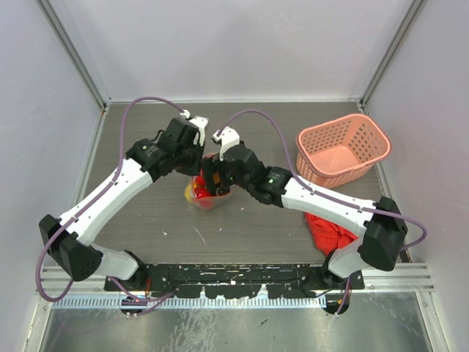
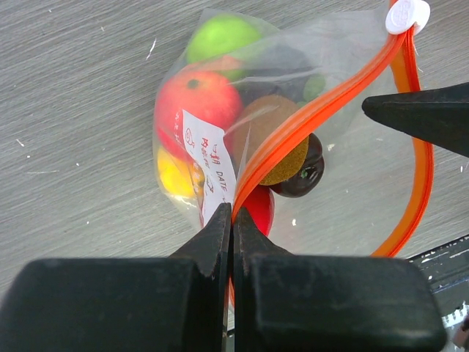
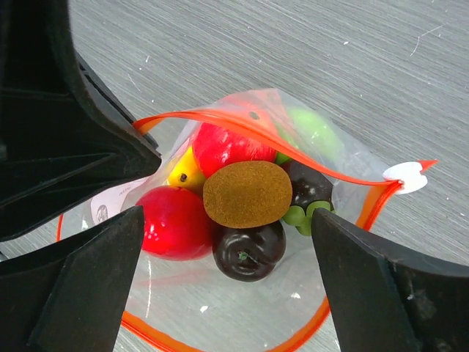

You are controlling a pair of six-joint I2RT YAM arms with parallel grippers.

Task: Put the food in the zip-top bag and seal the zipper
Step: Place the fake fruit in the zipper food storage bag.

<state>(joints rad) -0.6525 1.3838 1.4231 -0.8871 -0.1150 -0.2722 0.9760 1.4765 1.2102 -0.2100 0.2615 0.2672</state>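
Left claw (image 2: 231, 214): clamped tight, the two black fingers pressed flat together on the zipper (image 2: 315, 110), right by the bag's label.
Right claw (image 3: 227, 213): spread wide with nothing in it, the chunky black wedge fingers sitting either side of the bag's mouth, up above the fruit.
Zip-top bag (image 2: 293, 44): thin, clear, crinkly film. It sat mid-worktop between the two claws with its mouth gaping open.
Zipper: a skinny red-orange strip. The two sides bowed apart into a loop, so it wasn't sealed, and there was a round white tab (image 2: 407, 15) at one end.
Label (image 2: 214, 165): a white strip with red writing on the bag's side, too small to read properly.
Food: all inside the bag, bunched together. The kiwi-looking fruit (image 3: 247, 193) was a matte, fuzzy brown oval on top. Under it was a glossy dark plum-ish fruit (image 3: 248, 251), a shiny red fruit (image 3: 174, 222), a smooth green fruit (image 2: 220, 37) and a yellow fruit (image 2: 174, 172).
Worktop (image 1: 256, 227): grey with a streaky wood grain and a few scuffs.
Basket (image 1: 322, 136): pink plastic lattice, rectangular, far right and well apart from the bag.
Cloth (image 1: 330, 231): red and crumpled, near the right arm's base.
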